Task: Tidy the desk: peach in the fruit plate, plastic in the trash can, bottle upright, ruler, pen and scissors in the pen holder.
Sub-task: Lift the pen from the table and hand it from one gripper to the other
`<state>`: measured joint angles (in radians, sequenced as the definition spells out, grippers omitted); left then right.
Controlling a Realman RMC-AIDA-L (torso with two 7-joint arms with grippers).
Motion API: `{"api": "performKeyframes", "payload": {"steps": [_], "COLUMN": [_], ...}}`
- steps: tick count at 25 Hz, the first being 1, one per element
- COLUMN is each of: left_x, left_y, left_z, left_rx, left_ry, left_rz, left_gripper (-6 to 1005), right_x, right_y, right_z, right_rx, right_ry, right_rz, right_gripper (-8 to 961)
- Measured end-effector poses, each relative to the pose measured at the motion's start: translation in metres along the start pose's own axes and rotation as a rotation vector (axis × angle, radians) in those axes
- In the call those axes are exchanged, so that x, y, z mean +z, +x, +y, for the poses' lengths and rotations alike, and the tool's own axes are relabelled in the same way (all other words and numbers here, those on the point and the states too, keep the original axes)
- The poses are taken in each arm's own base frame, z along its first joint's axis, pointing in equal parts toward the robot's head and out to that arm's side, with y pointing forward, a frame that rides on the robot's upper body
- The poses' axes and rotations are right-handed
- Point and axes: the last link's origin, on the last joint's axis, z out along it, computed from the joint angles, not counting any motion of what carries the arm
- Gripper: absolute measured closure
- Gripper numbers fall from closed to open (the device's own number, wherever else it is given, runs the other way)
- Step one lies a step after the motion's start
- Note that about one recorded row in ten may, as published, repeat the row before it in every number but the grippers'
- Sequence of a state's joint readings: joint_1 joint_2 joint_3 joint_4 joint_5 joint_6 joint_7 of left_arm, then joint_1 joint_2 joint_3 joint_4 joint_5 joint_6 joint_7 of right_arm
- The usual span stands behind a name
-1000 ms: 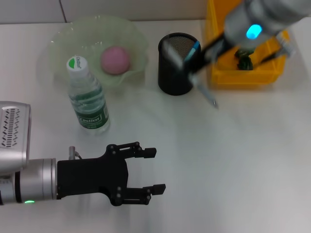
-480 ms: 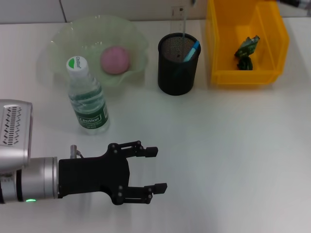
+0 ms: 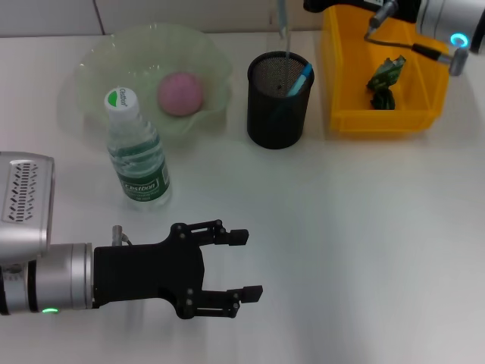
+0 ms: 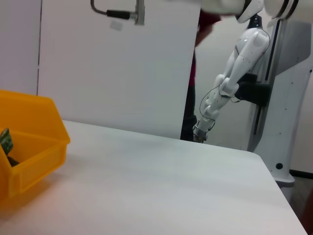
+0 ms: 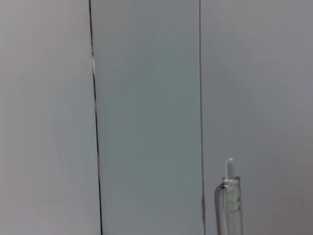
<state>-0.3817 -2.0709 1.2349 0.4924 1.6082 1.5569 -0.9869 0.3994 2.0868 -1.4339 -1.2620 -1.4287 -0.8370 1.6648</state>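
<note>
- Two black fingers of the left gripper [image 3: 241, 264] are standing spread with nothing between them, the arm lying parked low over the near table [image 3: 364, 250], well short of every task thing.
- Beyond those open jaws and off to their left, the bottle [image 3: 136, 152] is standing upright with its cap on, so that part looks finished.
- Past the bottle, the peach [image 3: 179, 93] is sitting in the fruit plate [image 3: 98, 64], also done by the look of it.
- Farther out and to the right of the left jaws, the pen holder [image 3: 279, 102] is carrying a blue-tipped item already, and a slim clear pen [image 3: 283, 19] is hanging tip-down directly above its rim.
- At the far edge the right gripper [image 3: 333, 6] is reaching in from the top; its jaws are pinching the pen.
- Green plastic [image 3: 384, 80] is lying in the yellow trash can [image 3: 341, 83], beside the holder.
- Judging the step as dropping the pen in: it is worth keeping the pen vertical, centring it over the mesh mouth, lowering until the tip is inside, and only then releasing, to avoid a bounce off the rim.
</note>
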Motion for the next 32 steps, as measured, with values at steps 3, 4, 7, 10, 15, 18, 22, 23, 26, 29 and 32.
{"api": "performKeyframes", "payload": {"steps": [3,4,7,10,15,18,22,23,26,29,32], "left_x": [0.000,0.000,0.000,-0.001,-0.002,-0.002,-0.002,-0.002,-0.002,-0.002,-0.002], "left_y": [0.000,0.000,-0.001,-0.002,-0.004,-0.007,-0.007,-0.007,-0.007,-0.007,-0.007], "left_z": [0.000,0.000,0.000,0.001,0.002,0.003,0.004,0.004,0.004,0.004,0.004], "left_rx": [-0.001,-0.001,0.002,0.001,-0.001,0.001,0.002,0.002,0.002,0.003,0.003], "left_ry": [0.002,0.002,0.006,0.008,0.012,0.014,0.015,0.015,0.015,0.015,0.013], "left_rz": [-0.002,-0.002,-0.004,-0.005,-0.005,-0.007,-0.007,-0.007,-0.007,-0.007,-0.005], "left_gripper": [201,201,201,201,202,202,202,202,202,202,202], "right_x": [-0.004,-0.004,-0.004,0.001,0.011,0.011,0.010,0.010,0.009,0.006,0.003], "right_y": [0.021,0.021,0.037,0.051,0.072,0.085,0.092,0.095,0.097,0.101,0.104], "right_z": [-0.005,-0.005,-0.008,-0.011,-0.013,-0.016,-0.018,-0.018,-0.017,-0.016,-0.015], "right_rx": [0.048,0.048,0.072,0.090,0.087,0.088,0.081,0.077,0.063,0.037,0.033], "right_ry": [-0.024,-0.024,-0.025,-0.014,0.011,0.055,0.078,0.081,0.079,0.079,0.083], "right_rz": [-0.129,-0.129,-0.185,-0.168,-0.122,-0.109,-0.098,-0.089,-0.082,-0.074,-0.071], "right_gripper": [791,789,783,777,766,760,751,749,743,736,730]}}
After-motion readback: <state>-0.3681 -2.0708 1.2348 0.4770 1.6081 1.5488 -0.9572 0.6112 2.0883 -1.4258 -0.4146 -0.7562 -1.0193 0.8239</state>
